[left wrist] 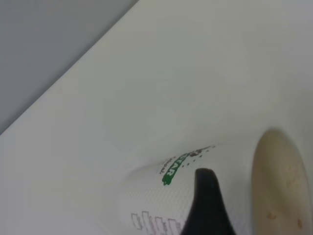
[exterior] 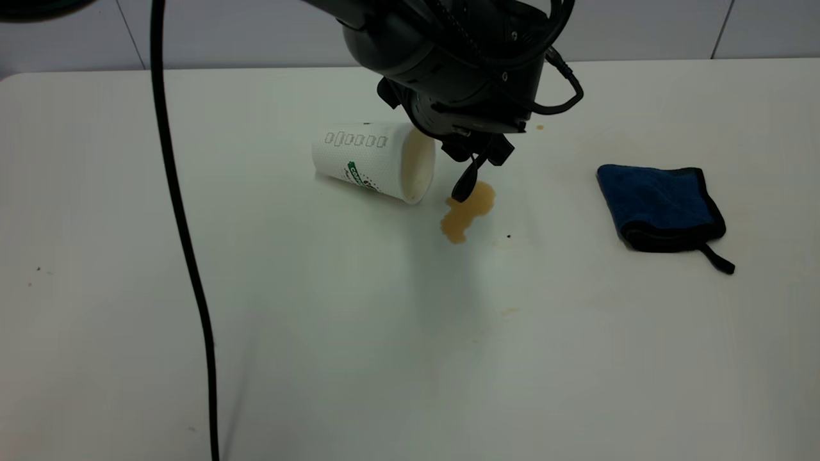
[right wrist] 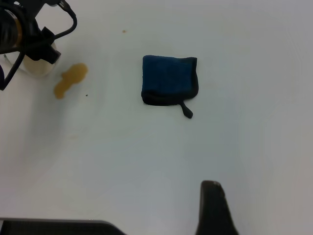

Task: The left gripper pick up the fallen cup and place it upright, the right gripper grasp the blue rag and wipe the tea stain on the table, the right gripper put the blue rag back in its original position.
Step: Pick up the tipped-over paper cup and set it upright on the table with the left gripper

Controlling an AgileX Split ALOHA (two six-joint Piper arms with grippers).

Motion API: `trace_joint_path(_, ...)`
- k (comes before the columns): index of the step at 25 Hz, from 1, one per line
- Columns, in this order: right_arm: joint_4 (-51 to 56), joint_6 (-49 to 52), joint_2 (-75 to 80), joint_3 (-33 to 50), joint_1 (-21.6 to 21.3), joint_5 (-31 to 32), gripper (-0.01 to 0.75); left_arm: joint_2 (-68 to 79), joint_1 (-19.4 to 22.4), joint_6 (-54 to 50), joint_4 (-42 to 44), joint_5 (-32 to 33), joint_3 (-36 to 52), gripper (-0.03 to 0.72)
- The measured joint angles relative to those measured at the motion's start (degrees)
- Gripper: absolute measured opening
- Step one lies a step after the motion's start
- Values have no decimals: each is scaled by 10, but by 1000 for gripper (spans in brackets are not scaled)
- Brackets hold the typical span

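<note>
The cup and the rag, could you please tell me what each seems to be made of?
The cup looks like matt white paper: its wall is finely dimpled, with a printed green logo and a plain cream inside. The rag looks like soft microfibre cloth, though the exact fibre is unclear: a fuzzy dark blue face, stitched black edging and a loop tag.

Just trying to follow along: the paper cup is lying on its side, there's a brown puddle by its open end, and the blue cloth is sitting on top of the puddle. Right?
Not quite. The cup does lie on its side with the tea stain by its mouth, but the blue rag lies apart from the stain, untouched on the table. The exterior view shows this.
</note>
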Motion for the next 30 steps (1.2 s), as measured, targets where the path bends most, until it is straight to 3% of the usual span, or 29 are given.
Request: trace_joint_path(30,1,0,0,0,0,0,533,61,26,-14,35,7,-25,562)
